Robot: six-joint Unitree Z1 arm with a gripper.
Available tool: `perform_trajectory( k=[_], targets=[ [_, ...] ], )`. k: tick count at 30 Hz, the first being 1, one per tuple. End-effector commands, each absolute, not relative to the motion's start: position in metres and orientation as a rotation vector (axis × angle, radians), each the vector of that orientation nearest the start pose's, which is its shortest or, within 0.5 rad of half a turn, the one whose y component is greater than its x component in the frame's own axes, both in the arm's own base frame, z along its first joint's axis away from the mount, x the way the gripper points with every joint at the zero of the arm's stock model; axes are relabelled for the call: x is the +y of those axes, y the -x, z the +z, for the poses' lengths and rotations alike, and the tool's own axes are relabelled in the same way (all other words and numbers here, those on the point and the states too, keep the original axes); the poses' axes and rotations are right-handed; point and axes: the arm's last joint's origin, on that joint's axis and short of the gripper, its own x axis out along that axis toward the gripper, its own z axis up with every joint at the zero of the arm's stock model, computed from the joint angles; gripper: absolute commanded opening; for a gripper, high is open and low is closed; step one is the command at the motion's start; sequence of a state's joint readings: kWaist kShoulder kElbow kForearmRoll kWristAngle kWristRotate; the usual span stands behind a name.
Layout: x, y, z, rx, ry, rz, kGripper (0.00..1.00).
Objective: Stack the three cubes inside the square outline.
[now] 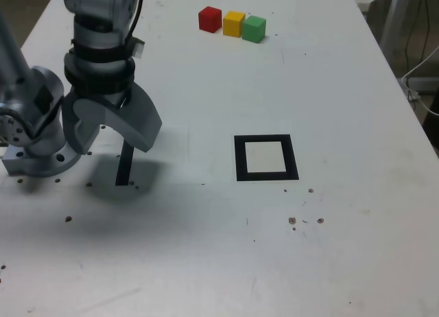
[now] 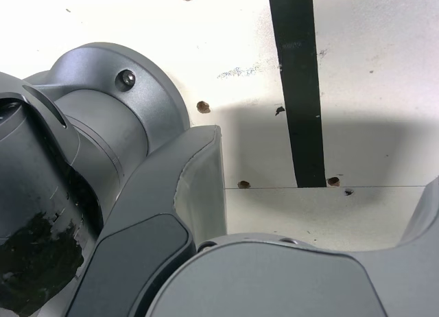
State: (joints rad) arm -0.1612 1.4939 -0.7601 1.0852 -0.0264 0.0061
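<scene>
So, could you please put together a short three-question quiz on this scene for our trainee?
1. Multiple choice: which cube stands between the other two in the row?
a) the red cube
b) the yellow cube
c) the green cube

2. True or false: the square outline already has a cube inside it.

3. Fill in: the gripper hangs over the table near a narrow strip whose colour is ____.

Key: 1 b; 2 false; 3 black.
</scene>
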Motion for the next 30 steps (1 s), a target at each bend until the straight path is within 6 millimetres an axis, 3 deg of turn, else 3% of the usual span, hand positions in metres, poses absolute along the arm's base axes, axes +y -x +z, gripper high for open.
perform_trajectory(
  k=[1,21,30],
  targets=[
    [-0.025,-0.142,0.232,1.822,-0.13,-0.137,0.99],
    [-0.022,-0.148,0.235,1.808,-0.132,-0.112,0.99],
    [0.009,-0.169,0.247,1.759,-0.051,0.065,0.99]
  ],
)
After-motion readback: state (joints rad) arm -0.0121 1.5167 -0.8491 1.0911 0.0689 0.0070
